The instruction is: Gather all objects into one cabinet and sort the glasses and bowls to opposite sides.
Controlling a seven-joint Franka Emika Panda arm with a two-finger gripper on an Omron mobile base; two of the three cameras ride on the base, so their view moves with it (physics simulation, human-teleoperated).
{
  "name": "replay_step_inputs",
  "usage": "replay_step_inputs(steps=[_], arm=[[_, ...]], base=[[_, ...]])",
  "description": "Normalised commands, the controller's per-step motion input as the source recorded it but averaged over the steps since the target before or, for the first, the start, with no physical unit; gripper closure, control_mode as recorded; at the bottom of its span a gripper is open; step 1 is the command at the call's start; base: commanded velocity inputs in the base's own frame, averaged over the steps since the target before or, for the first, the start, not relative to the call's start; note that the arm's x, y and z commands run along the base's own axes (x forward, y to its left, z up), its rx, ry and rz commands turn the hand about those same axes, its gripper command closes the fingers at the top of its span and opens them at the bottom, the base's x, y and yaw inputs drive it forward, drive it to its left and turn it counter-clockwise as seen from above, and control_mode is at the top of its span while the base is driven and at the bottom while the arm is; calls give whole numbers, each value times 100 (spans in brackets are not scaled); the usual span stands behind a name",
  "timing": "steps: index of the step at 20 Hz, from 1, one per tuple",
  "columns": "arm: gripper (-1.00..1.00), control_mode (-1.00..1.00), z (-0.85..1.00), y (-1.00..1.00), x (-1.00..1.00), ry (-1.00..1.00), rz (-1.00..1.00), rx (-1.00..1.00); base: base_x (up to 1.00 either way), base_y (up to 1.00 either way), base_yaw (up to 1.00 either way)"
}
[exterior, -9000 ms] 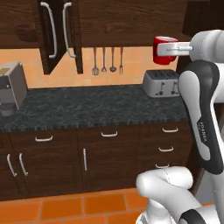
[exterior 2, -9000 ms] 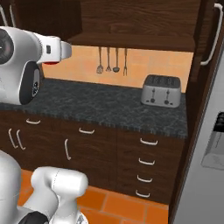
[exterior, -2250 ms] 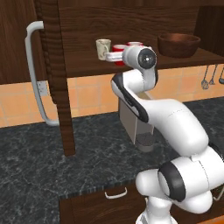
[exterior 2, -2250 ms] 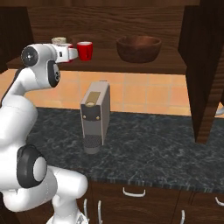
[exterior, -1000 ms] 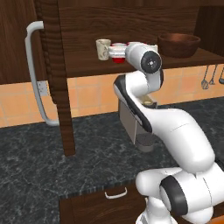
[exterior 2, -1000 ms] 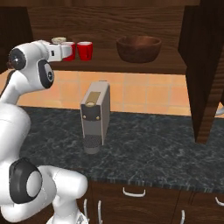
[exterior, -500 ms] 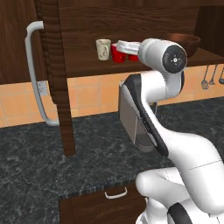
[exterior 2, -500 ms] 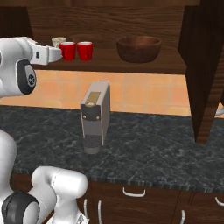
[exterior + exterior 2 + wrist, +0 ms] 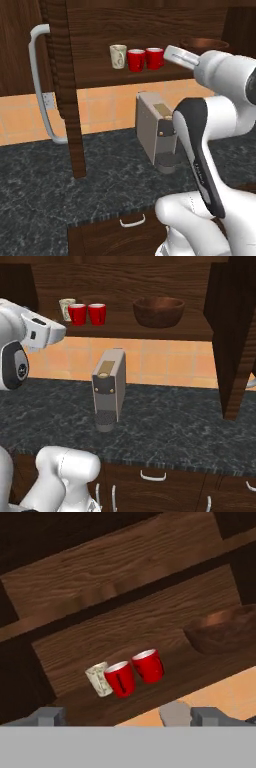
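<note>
Hand view has the pincer (image 9: pixel 120 716) with its tips spread wide and nothing between them, short of the cabinet (image 9: pixel 125 637) shelf. By the look of it the gathering is done; what is left is to back the arm clear. On the matte wood-grain shelf stand a patterned cream tumbler (image 9: pixel 99 679), a glossy red mug (image 9: pixel 120 678) and a red cup (image 9: pixel 149 665) close together at one end, with the wide dark bowl (image 9: pixel 222 629) well apart at the other.

The white arm rises from the base, bends at a dark elbow and reaches toward twelve o'clock. The tool (image 9: pixel 120 716) is tilted, its two dark fingertips (image 9: pixel 47 715) set wide apart with nothing between them.
</note>
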Motion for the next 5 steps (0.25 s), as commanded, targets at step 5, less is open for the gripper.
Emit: replay_step_inputs(steps=[5], arm=[[-100, -100, 36, -2, -100, 0, 0, 11]], base=[[0, 0, 0]])
